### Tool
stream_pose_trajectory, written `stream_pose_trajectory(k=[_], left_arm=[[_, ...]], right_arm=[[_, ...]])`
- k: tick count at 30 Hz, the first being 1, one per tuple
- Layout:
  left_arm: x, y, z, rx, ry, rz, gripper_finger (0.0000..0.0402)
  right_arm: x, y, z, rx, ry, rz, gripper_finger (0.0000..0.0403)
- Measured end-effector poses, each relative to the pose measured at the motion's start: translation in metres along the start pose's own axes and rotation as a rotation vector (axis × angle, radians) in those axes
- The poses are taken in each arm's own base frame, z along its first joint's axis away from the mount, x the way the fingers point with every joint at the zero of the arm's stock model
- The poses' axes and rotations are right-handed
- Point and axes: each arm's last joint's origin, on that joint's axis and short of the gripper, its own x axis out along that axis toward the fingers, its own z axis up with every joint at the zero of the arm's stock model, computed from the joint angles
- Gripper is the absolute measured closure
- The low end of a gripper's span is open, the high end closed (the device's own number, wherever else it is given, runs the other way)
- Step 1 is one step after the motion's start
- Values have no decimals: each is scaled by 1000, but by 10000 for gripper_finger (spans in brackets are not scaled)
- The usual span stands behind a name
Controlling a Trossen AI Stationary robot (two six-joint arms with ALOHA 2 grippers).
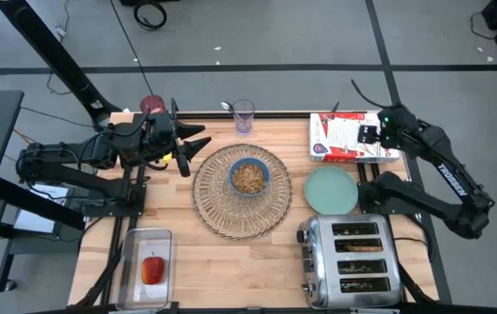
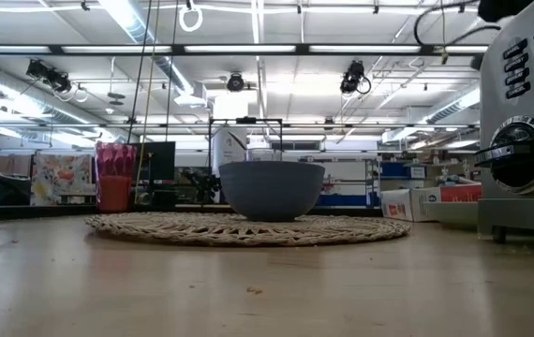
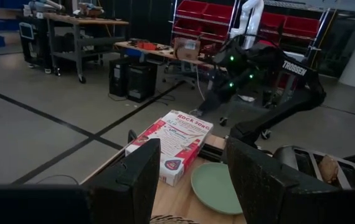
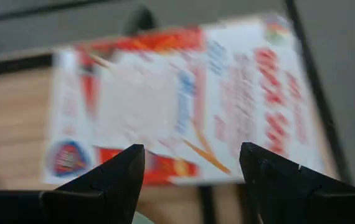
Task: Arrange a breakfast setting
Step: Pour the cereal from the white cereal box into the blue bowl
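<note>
Both grippers stand empty, the right's jaws spread wide, the left's part open. Left gripper (image 1: 192,144) hovers over the table's left rear, just beside the round woven straw placemat (image 1: 242,192), a pale coiled disc at the centre. On it sits the small blue cereal bowl (image 1: 249,178), filled with brown flakes. Right gripper (image 1: 364,135) hangs over the red-and-white cereal box (image 1: 343,139) at the right rear. Nearer lies the mint-green plate (image 1: 330,189), bare, touching the chrome toaster (image 1: 350,262). A red apple (image 1: 153,269) rests in a clear tray (image 1: 146,240) at front left.
</note>
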Motion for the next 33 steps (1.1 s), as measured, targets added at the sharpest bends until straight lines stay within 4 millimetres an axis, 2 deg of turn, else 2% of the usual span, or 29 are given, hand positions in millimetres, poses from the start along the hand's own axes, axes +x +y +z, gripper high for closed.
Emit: stream_pose_trajectory(k=[8, 12, 18, 21, 29, 33], left_arm=[[0, 0, 0, 0, 0, 0, 212], [0, 0, 0, 0, 0, 0, 212], [0, 0, 0, 0, 0, 0, 212], [0, 0, 0, 0, -3, -1, 212], [-1, -3, 1, -115, -5, -29, 212], [-1, -3, 0, -103, -4, -33, 212]], right_arm=[[31, -16, -12, 58, 180, -214, 136], [43, -25, -12, 272, 167, -322, 142], [43, -38, -4, 594, 11, -479, 158], [49, -45, 0, 697, -37, -559, 162], [92, -61, 1, 869, -48, -538, 163], [104, -66, 3, 929, -71, -467, 163]])
